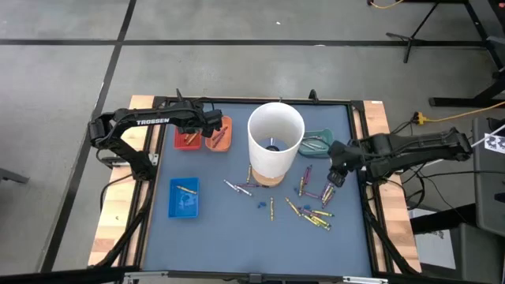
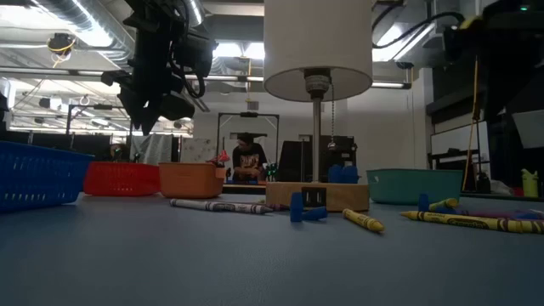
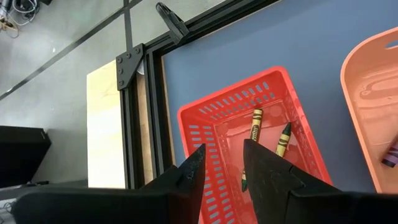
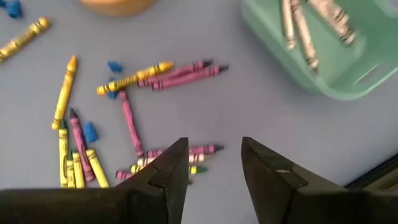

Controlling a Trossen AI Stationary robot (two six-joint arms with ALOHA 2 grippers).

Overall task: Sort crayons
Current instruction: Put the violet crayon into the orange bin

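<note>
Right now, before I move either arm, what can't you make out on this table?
- Inside of the tall white cylinder: high view shows only a dark speck.
- Blue mesh tray contents: low view, wall hides them.
- Green tray crayons: right wrist view, blurred, edge-cut.
- Small blue bits: unidentifiable.

Four cameras: one overhead, one at worktop level, one on each wrist.

Straight down from above over the whole worktop [image 1: 260, 229]; level and close across it into the room; from the left wrist, near over the red tray [image 3: 249, 118], also seen overhead; from the right wrist, near over the scattered crayons [image 4: 130, 118] and green tray [image 4: 348, 68].
</note>
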